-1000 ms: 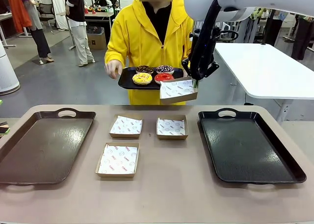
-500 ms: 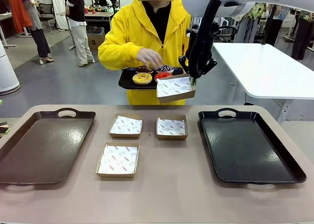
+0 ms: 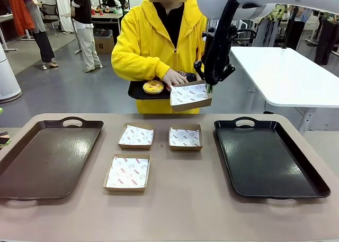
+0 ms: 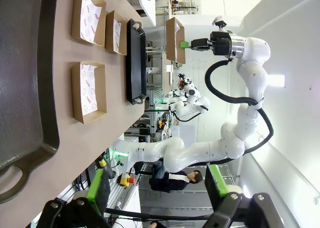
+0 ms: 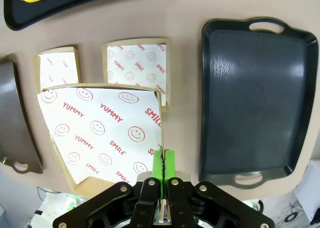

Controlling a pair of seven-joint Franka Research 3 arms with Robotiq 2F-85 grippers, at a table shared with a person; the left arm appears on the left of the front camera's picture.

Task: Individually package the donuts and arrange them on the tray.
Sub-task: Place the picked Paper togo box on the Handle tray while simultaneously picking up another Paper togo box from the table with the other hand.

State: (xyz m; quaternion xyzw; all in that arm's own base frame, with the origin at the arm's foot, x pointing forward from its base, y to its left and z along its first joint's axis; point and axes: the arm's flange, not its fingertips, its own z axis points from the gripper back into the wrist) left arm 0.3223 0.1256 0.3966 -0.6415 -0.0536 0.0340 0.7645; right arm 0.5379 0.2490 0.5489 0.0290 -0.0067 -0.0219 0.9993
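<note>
Front view: in the upper middle of the frame, the right claw is pinched shut on the rim of a paper-lined box. It holds the box beside the person's small tray, probably to receive a donut. The person's hand rests there, next to the yellow donut. The left claw gapes empty.

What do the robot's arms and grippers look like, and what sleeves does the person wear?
The right arm is white, with rounded segments and a black cable looping along it. The right gripper and left gripper are black with green pads. The person's sleeves are bright yellow.
</note>
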